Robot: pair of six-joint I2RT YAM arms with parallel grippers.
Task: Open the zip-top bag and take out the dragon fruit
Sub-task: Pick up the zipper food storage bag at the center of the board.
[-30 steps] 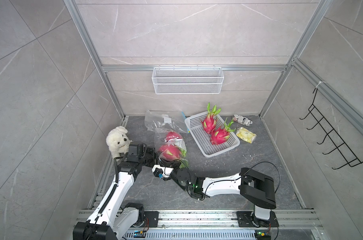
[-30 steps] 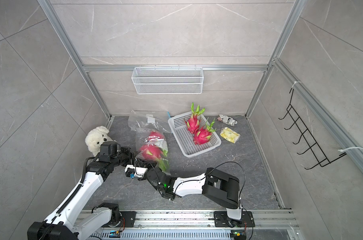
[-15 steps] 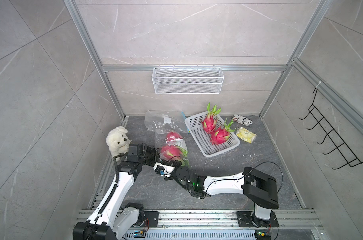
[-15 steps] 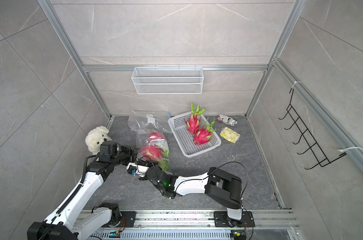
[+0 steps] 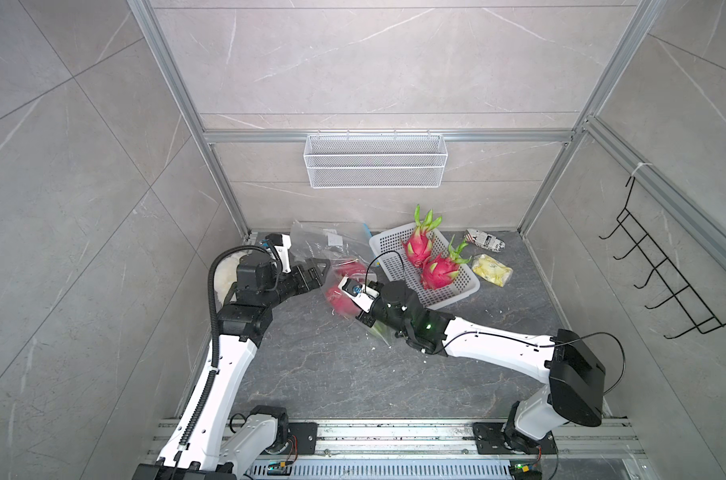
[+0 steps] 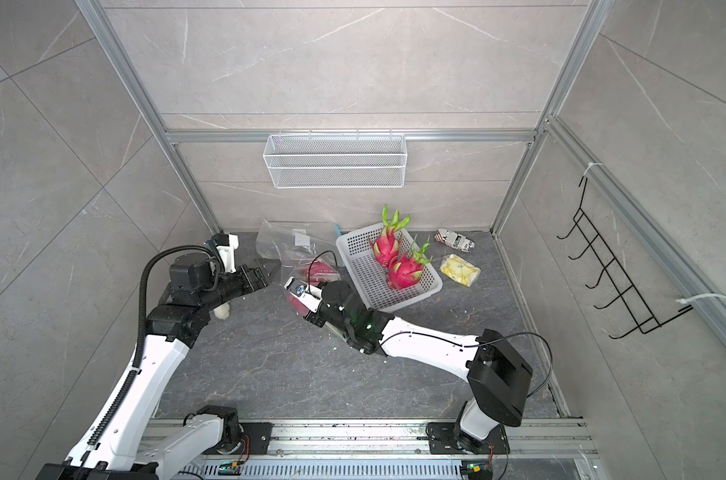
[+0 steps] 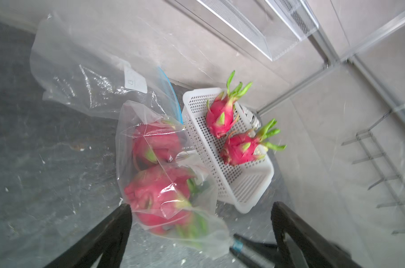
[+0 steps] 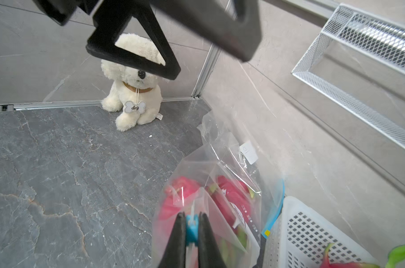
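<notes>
A clear zip-top bag [image 7: 150, 130] lies on the dark floor with two magenta dragon fruit [image 7: 159, 192] inside it. In both top views it sits left of the basket [image 5: 344, 291] [image 6: 311, 270]. My right gripper [image 8: 191, 217] is shut on the bag's blue zip slider [image 8: 192, 228]. My left gripper [image 7: 200, 205] stands open just short of the bag, with nothing between its fingers [image 7: 119, 227]. In a top view the left gripper [image 5: 317, 270] is at the bag's left side. Two more dragon fruit [image 5: 419, 249] [image 5: 440, 272] lie in the white basket [image 5: 463, 293].
A second, empty clear bag [image 5: 326, 241] lies behind the first, by the back wall. A white plush dog [image 8: 134, 92] sits in the left corner. Two snack packets [image 5: 483, 240] [image 5: 492, 270] lie right of the basket. A wire shelf [image 5: 375, 166] hangs on the back wall.
My left gripper has opened and let go of the bag's edge. My right gripper has moved toward the back with the blue slider in it.
</notes>
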